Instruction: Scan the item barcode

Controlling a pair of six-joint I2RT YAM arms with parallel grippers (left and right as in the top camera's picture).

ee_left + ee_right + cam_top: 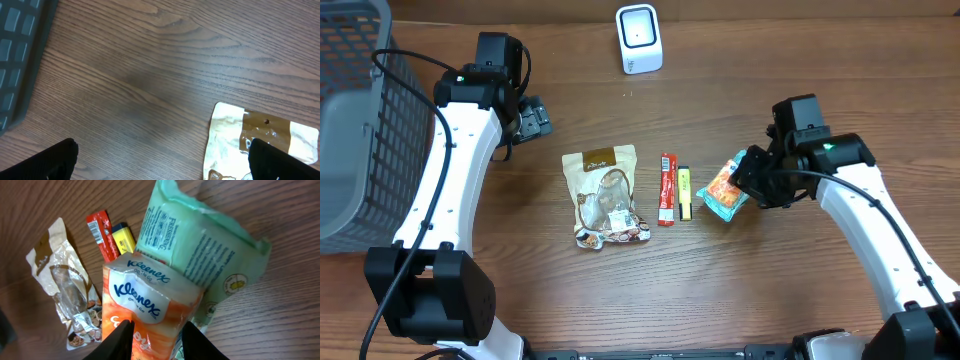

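Observation:
My right gripper point(752, 177) point(157, 341) is shut on an orange and white Kleenex tissue pack point(722, 187) point(150, 305), one finger on each side of it. Right behind the tissues lies a pale green wipes pack point(200, 245) with its printed back up, touching them. The white scanner point(638, 38) stands at the table's far edge, well away from the held pack. My left gripper point(532, 120) point(165, 167) hangs open over bare wood at the left. Its right finger point(280, 160) sits over the top corner of a brown and clear snack bag point(605, 195) point(235, 135).
A red stick pack point(666, 188) point(102, 232) and a yellow highlighter point(685, 192) point(122, 237) lie side by side between the snack bag and the tissues. A grey plastic basket point(350, 120) point(20, 50) fills the left edge.

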